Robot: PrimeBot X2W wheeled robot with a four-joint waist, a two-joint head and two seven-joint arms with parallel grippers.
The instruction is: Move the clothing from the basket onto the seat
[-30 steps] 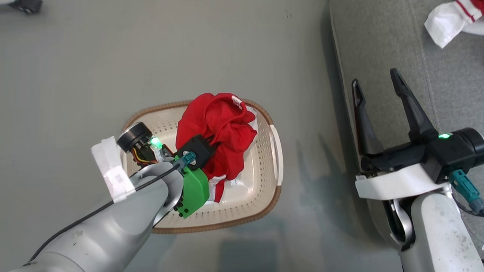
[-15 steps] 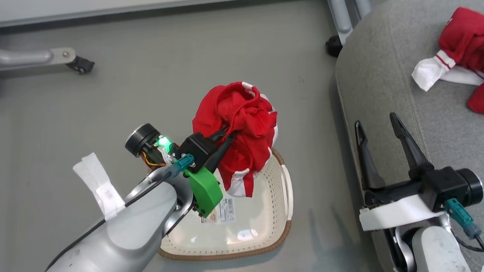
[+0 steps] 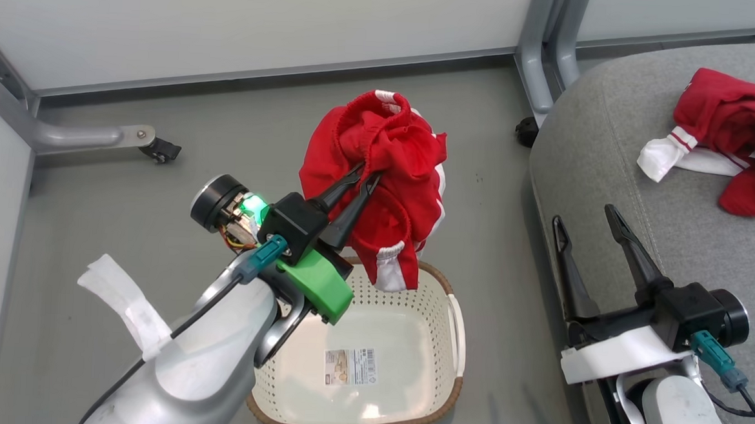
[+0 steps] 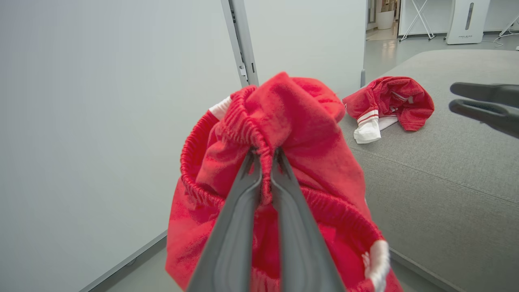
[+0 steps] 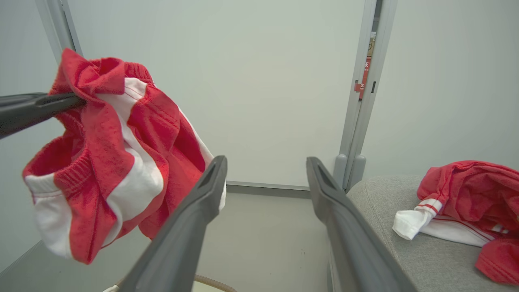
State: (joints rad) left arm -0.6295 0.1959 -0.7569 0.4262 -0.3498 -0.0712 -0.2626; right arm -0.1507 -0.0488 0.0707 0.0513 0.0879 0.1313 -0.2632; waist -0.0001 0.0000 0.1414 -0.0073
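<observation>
The sticker in the basket was unreadable; clothing was clamped by the left hand; the right hand was spread apart.

head: high, looking down | wrists: roughly level, close | shared: seat

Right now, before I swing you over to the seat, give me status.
Left pincer shut on red garment, held above basket. Right pincer open, by seat edge. Second garment lies on seat. Right pincer may sit in the swing path.
</observation>
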